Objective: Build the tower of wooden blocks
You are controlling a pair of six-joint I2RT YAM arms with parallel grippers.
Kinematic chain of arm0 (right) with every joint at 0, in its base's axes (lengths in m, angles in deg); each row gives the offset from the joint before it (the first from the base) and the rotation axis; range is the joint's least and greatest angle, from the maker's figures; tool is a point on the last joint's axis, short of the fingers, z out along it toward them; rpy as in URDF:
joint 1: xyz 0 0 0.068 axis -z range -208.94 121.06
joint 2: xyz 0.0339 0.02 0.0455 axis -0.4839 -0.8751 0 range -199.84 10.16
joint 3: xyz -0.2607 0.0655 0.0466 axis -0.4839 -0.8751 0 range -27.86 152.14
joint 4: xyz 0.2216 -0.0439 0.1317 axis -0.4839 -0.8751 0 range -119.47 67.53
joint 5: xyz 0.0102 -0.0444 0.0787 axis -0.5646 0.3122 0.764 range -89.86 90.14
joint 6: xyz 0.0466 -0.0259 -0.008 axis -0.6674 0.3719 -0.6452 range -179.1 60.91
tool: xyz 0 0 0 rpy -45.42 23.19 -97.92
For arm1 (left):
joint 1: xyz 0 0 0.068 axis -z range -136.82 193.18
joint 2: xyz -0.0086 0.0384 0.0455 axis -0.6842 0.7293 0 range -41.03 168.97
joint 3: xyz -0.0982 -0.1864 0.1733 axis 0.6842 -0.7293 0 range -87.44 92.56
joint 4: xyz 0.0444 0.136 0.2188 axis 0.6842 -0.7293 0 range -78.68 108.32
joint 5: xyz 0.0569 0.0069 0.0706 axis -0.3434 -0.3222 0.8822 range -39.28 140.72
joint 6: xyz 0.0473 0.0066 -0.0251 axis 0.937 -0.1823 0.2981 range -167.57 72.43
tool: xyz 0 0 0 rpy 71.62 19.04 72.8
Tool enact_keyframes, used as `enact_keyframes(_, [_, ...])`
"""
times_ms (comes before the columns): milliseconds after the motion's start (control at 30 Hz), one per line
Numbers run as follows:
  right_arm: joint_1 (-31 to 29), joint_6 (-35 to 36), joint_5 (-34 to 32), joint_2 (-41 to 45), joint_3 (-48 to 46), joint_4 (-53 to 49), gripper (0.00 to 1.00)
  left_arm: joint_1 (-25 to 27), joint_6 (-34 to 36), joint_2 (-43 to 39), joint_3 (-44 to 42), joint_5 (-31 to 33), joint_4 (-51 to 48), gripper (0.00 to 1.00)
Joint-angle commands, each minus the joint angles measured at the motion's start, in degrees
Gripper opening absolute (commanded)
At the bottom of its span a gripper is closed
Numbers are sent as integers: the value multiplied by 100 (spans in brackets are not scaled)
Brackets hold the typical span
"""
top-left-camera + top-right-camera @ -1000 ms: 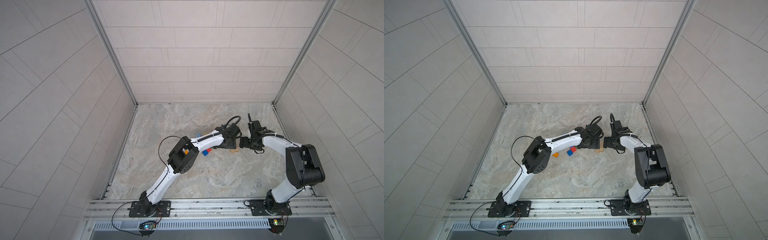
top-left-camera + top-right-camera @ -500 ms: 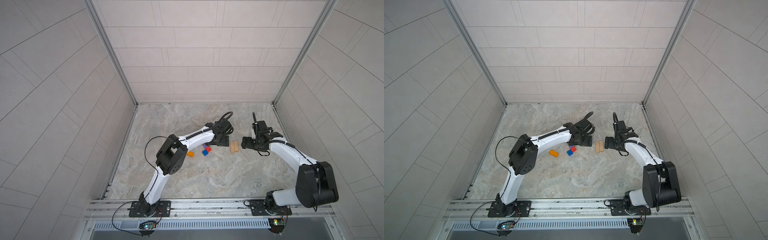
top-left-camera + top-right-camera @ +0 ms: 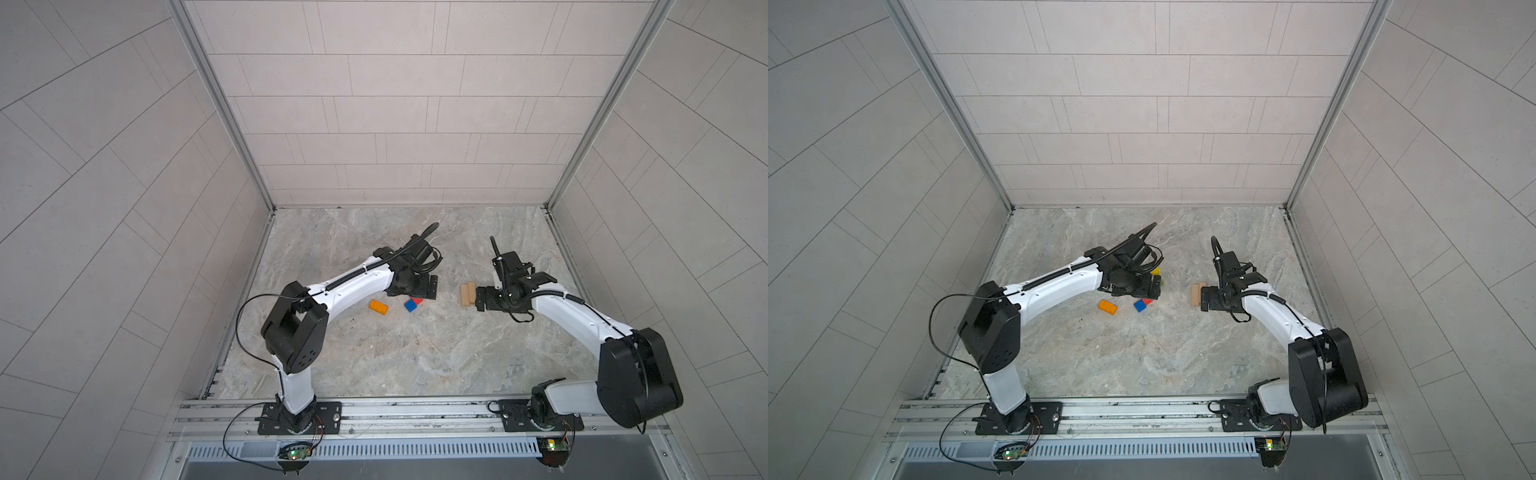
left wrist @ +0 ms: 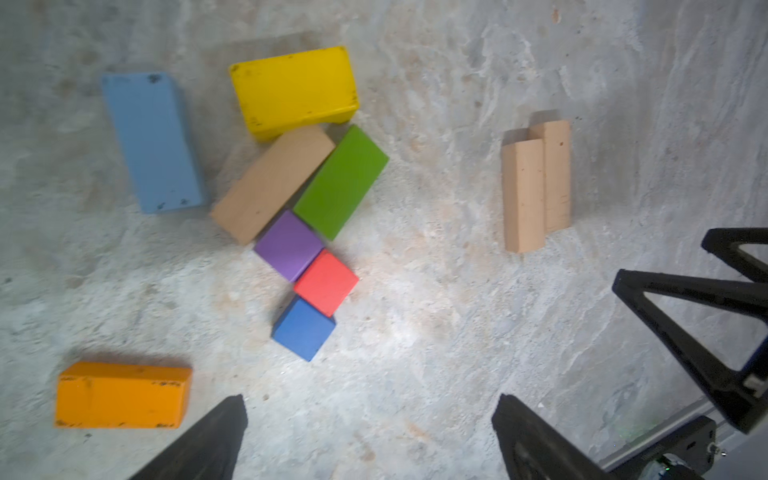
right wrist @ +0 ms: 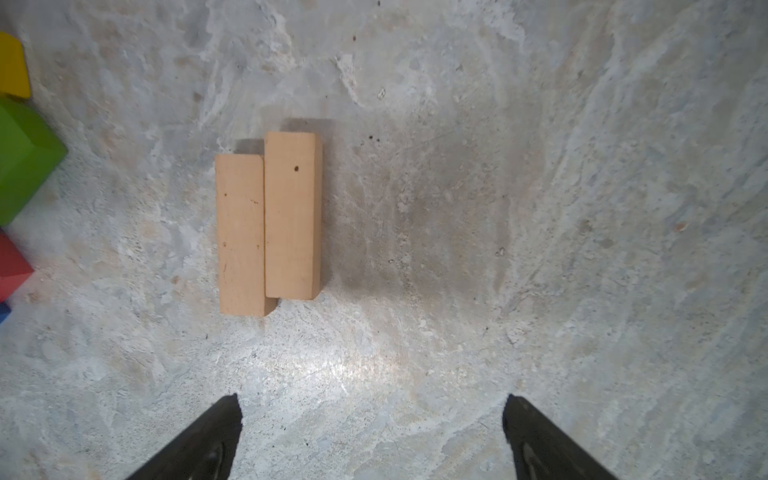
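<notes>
The left hand (image 4: 370,398) and right hand (image 5: 372,399) hover wide, empty. Two tan wooden oblongs (image 5: 293,216) lie touching but staggered on the marbled worktop (image 5: 519,199); so uneven a base may tip later blocks. Grabbing the third tan oblong (image 4: 272,185) could knock the green oblong (image 4: 340,180) touching it.

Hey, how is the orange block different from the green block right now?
The orange block lies alone, touching nothing; the green block lies pressed along a tan block, with the purple cube at its corner. The orange block's paint is chipped along its edges; the green block's looks clean. The green block is turned at an angle to the orange block. Both are oblongs lying flat on the table, and neither is held.
</notes>
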Motion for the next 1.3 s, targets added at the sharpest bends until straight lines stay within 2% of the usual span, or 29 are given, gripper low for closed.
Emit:
enact_keyframes(0, [-102, -109, -260, -166, -105, 33, 99, -65, 263, -285, -290, -244, 152, 100])
enact_keyframes(167, [-327, -207, -490, -425, -65, 97, 99, -92, 267, -335, -458, -343, 168, 100])
enact_keyframes(533, [-481, -404, -439, -942, -81, 410, 99, -116, 263, -508, -693, -307, 225, 100])
enact_keyframes(1267, [-550, -782, -696, -1191, 22, 526, 99, -173, 326, -637, -821, -408, 189, 100])
